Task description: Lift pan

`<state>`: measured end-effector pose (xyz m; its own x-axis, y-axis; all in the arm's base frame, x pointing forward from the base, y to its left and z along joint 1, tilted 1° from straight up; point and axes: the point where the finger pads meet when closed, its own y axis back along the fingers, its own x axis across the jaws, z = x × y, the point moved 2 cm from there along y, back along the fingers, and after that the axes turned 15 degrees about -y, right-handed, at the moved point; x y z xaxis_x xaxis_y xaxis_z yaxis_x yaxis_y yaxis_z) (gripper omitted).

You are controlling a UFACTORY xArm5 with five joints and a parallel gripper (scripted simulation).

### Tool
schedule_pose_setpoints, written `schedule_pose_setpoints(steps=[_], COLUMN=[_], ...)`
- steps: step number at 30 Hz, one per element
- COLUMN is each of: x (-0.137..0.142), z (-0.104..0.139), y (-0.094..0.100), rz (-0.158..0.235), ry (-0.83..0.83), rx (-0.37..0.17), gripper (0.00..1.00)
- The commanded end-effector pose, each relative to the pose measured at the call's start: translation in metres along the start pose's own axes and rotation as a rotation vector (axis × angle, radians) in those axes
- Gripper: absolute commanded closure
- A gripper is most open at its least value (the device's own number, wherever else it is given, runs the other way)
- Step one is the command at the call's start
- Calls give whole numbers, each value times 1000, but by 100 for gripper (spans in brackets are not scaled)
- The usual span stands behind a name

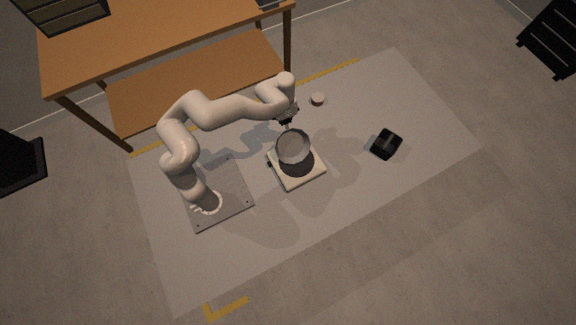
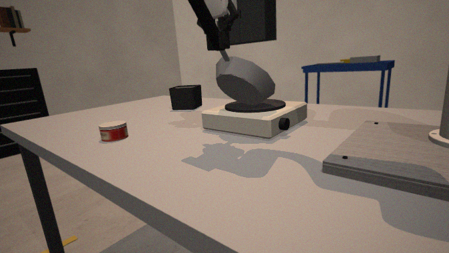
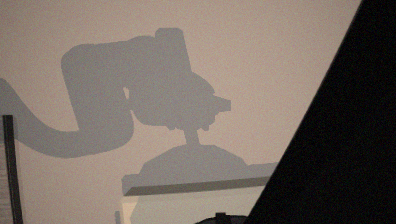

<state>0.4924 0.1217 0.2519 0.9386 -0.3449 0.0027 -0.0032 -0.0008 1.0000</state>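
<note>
Exterior and top: pan (image 2: 248,80) tilted above burner (image 2: 254,106).

Around your hot plate (image 2: 246,124), the black box (image 2: 185,96) stood well away; the red tin (image 2: 113,130) lay well apart on open counter (image 2: 206,200).

Hot plate (image 2: 253,121) sits mid-worktop (image 2: 140,186), pan (image 2: 244,81) tilted above it, tin (image 2: 113,130) near one edge, box (image 2: 185,96) behind.
</note>
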Motion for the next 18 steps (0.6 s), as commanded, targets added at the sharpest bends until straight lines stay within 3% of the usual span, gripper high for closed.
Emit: schedule_pose_setpoints(steps=[1,18], x=[1,0], z=[-1,0], y=[11,42], rz=[5,5], ry=[0,0], rx=[4,4], gripper=[100,100])
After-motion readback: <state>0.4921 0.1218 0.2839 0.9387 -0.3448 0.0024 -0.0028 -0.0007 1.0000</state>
